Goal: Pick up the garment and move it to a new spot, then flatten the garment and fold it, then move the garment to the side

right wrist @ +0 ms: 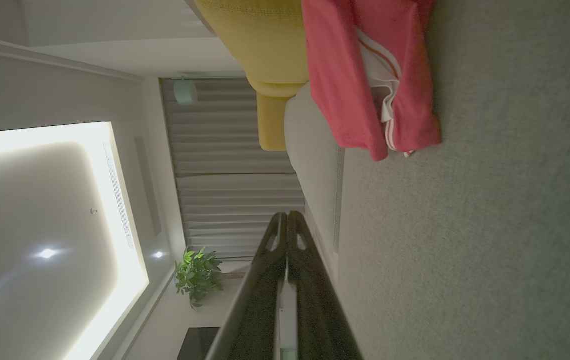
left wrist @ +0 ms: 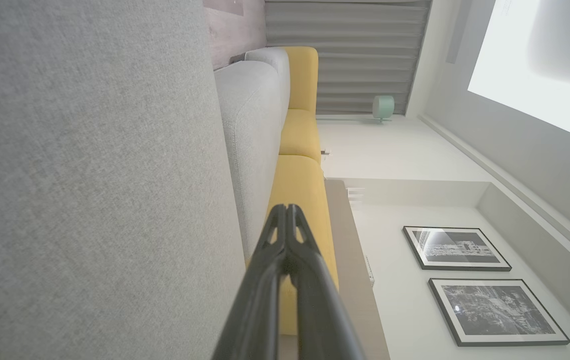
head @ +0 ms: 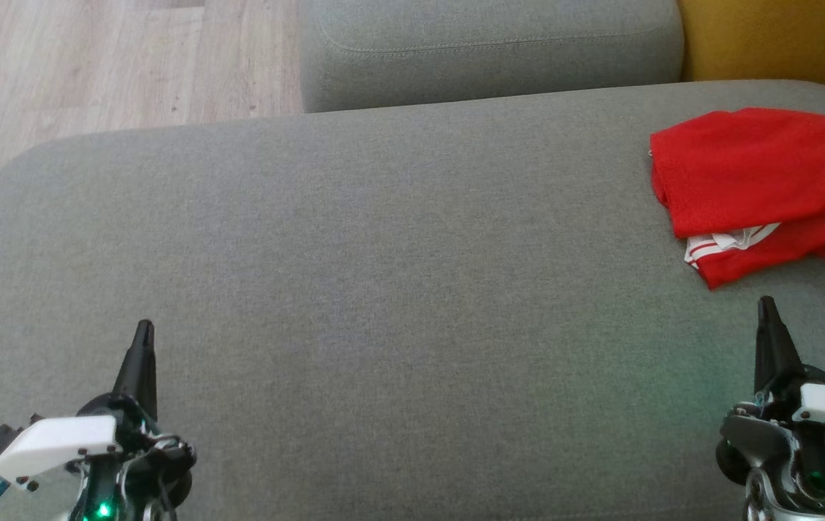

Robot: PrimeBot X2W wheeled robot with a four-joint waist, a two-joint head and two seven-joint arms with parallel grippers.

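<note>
The garment [head: 760, 184] is a red top with white trim, folded into a thick bundle at the far right of the grey couch seat [head: 383, 275]; the right wrist view shows the garment [right wrist: 365, 80] ahead and to the right. My left gripper [head: 145, 329] stands shut at the lower left, over bare seat, holding nothing. My right gripper [head: 767, 304] is shut too, empty, just short of the garment's near edge and apart from it. In both wrist views the fingertips meet: left gripper [left wrist: 286, 209], right gripper [right wrist: 286, 216].
A second grey cushion [head: 488, 51] lies beyond the seat, with a yellow cushion [head: 781, 36] at the far right. Wood floor [head: 94, 65] shows at the upper left, past the seat's rounded corner.
</note>
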